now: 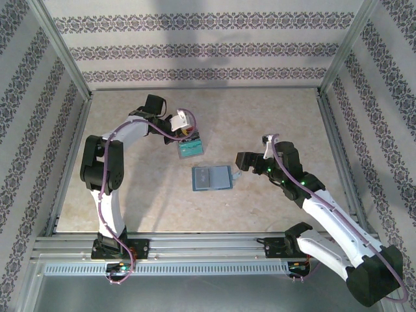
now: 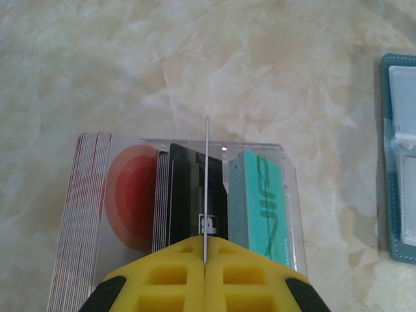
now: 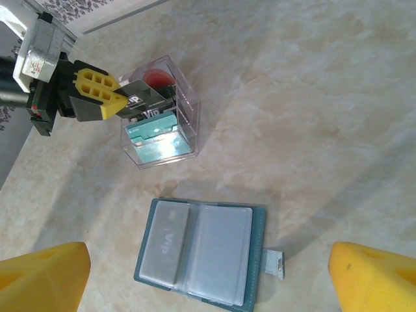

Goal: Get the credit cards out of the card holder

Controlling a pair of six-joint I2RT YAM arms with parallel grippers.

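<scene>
The card holder [image 1: 211,177] lies open and flat on the table, teal-blue, with its tab [image 3: 273,264] pointing right. A whitish "VIP" card [image 3: 162,244] sits in its left clear sleeve. My right gripper [image 3: 208,278] hovers open above it, with a yellow fingertip [image 3: 42,276] at each lower corner of the right wrist view, and stands just right of the holder [image 1: 241,166]. My left gripper [image 2: 205,244] is shut on a thin dark card [image 2: 206,182], seen edge-on. It holds the card over a clear box [image 2: 286,195] of red, black and teal cards [image 2: 263,201].
The clear card box [image 1: 190,149] stands just behind and left of the holder. The card holder's edge [image 2: 396,162] shows at the right of the left wrist view. Patterned walls and metal rails [image 1: 68,175] enclose the marble-look table.
</scene>
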